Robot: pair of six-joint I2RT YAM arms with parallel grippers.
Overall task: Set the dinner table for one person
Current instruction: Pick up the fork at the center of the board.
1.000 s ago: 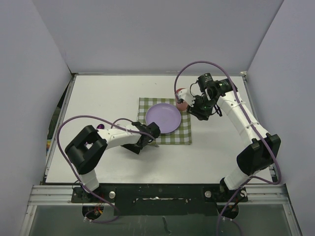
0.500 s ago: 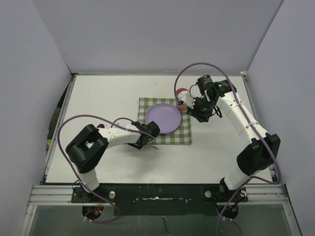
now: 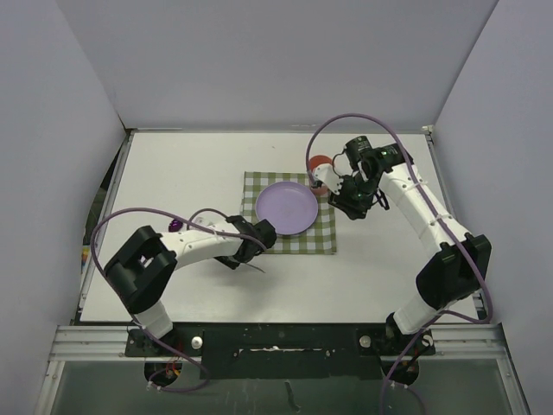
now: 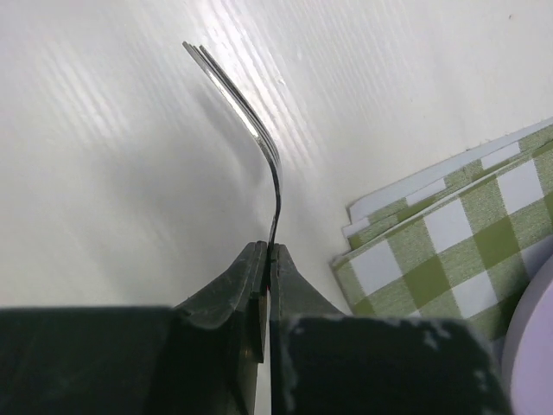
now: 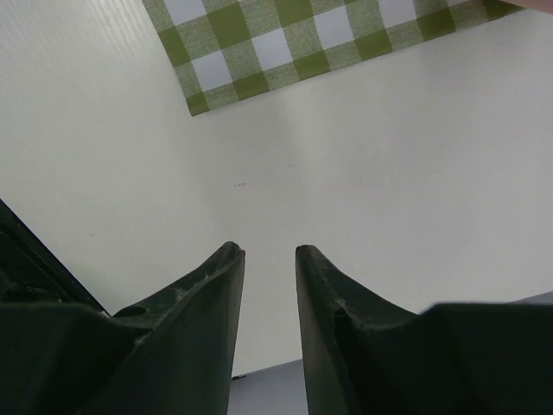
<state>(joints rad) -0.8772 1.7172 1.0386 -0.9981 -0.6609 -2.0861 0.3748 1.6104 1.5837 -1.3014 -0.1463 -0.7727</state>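
1. The dinner table (image 3: 173, 164) bore a green-checked cloth (image 3: 320, 235) near its middle.
2. A lilac plate (image 3: 287, 207) sat on the cloth.
3. The red cup (image 3: 319, 162) stood alone by the cloth's far right corner. The right gripper (image 5: 270, 252), fingers slightly apart and empty, still hovered beside it, so the cup looked placed.
4. The left gripper (image 4: 266, 251), clamped on the fork (image 4: 246, 112), had lifted it slightly over bare table by the cloth's left edge, not yet laid down.

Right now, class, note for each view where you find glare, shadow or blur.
Left wrist: glare streaks the dinner table and lights the fork tines; the left gripper is dark. Right wrist: even light, checked cloth sharp, right gripper in shadow. Top external: evenly lit, no strong glare, all sharp.
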